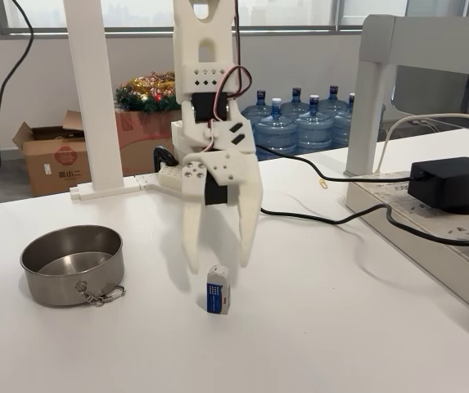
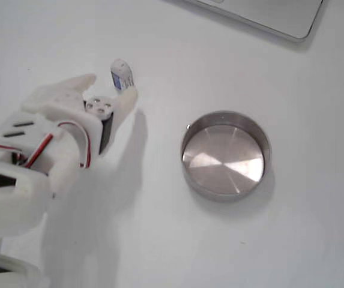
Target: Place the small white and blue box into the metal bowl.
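Both fixed views: white gripper (image 1: 219, 264) poised above small white and blue box (image 1: 218, 289), fingers apart, metal bowl (image 1: 72, 264) well apart on table (image 1: 340, 327).

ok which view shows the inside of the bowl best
The fixed view looking straight down: the bowl shows its whole shiny floor, with nothing in it. The fixed view from the table's side shows the bowl at a low angle: outer wall, clip chain, and just part of the floor.

White 3D-printed arm with black servos, red and black wires, and a long-fingered gripper (image 1: 220, 266).
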`<state>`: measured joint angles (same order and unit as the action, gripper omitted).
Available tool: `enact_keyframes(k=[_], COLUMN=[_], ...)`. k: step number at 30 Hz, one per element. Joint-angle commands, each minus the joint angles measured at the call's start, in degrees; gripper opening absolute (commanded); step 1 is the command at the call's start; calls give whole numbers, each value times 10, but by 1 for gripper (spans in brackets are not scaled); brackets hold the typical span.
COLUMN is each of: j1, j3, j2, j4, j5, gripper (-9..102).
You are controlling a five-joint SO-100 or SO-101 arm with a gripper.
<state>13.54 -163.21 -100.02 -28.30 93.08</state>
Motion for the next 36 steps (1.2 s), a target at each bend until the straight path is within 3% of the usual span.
enact_keyframes(k=[1,15,25,36], j1=[8,22,18,18], j3=[29,69,82,85], j2=[11,73,197,197], j4=[-12,-18,-188,-192], j5=[3,3,3,3], gripper=[22,24,24,24])
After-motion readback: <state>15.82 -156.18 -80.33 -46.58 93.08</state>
